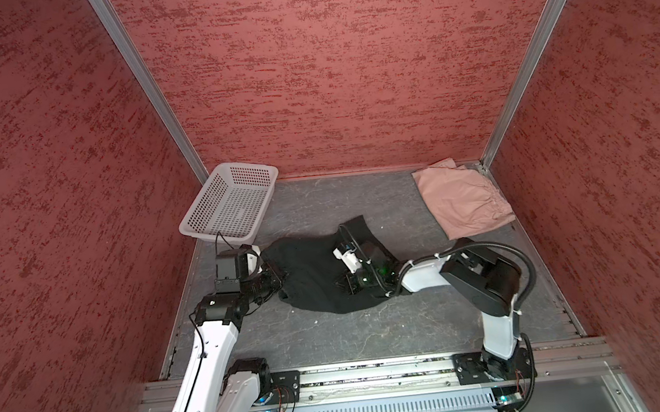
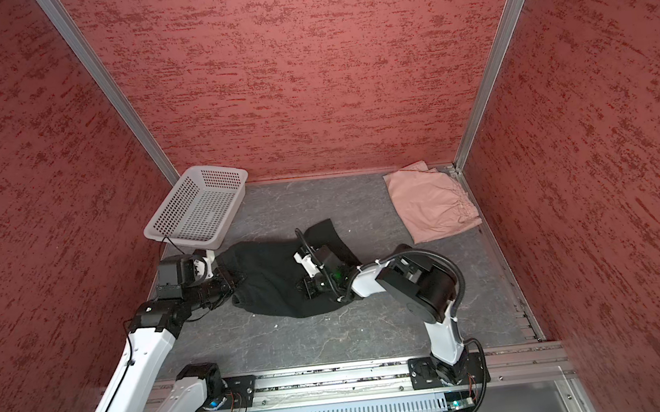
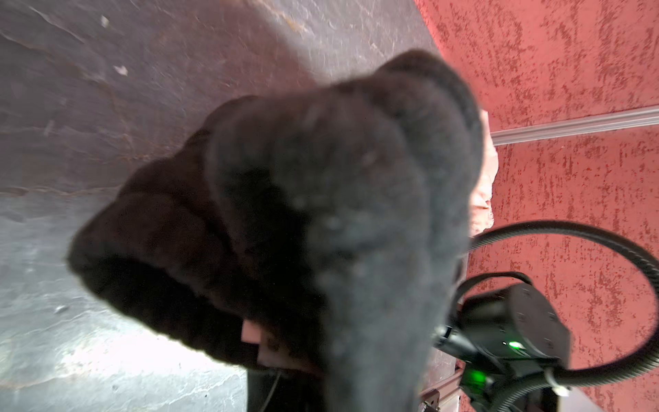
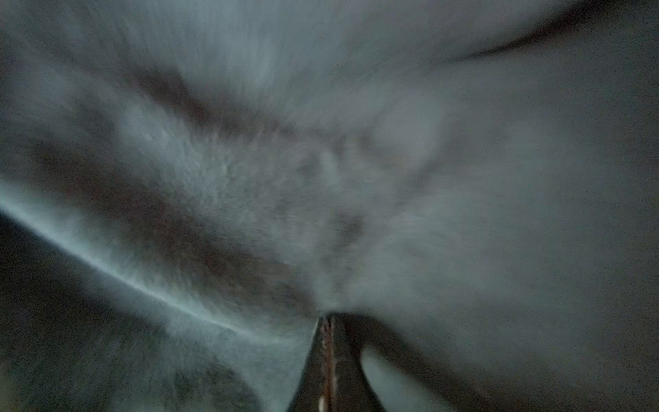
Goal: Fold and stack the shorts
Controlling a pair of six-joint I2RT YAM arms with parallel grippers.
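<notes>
The black shorts lie rumpled in the middle of the grey table. My left gripper is shut on their left edge. In the left wrist view the black shorts bunch up over the jaws, and only its pink pads show. My right gripper rests on top of the cloth near its right half. In the right wrist view the right gripper has its jaws pressed together, pinching the black shorts. The pink shorts lie folded at the back right corner.
A white perforated basket stands tilted at the back left, just behind my left wrist. Red textured walls close in three sides. A metal rail carrying both arm bases runs along the front edge.
</notes>
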